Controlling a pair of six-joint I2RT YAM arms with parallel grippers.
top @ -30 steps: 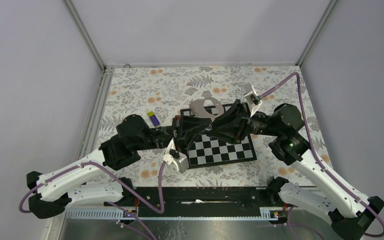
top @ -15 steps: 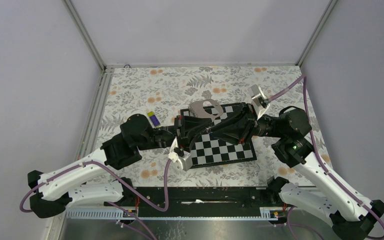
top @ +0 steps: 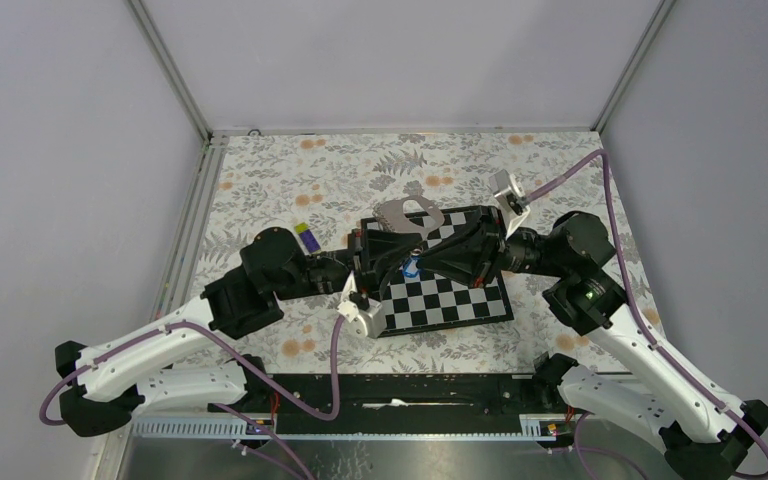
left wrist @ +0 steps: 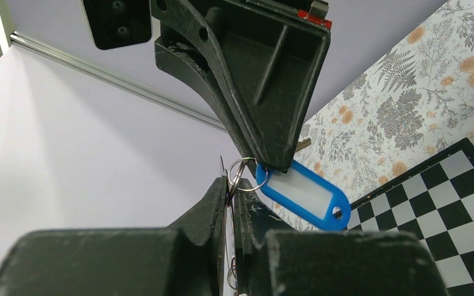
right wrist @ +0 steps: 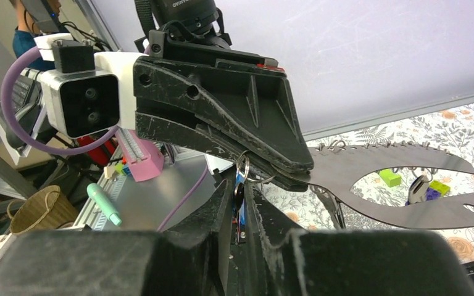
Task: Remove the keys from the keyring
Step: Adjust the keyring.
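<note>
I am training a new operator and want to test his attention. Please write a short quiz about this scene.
1. True or false: the blue tag of the keyring lies flat on the chessboard.
2. The left gripper and the right gripper meet above the board. Which is shut on the keyring? A. the left only B. the right only C. both
3. Fill in: in the top view, left of the chessboard, lies a small stick coloured ____ and ____.
Key: 1 false, it hangs in the air between the grippers; 2 C; 3 purple, yellow.
</note>
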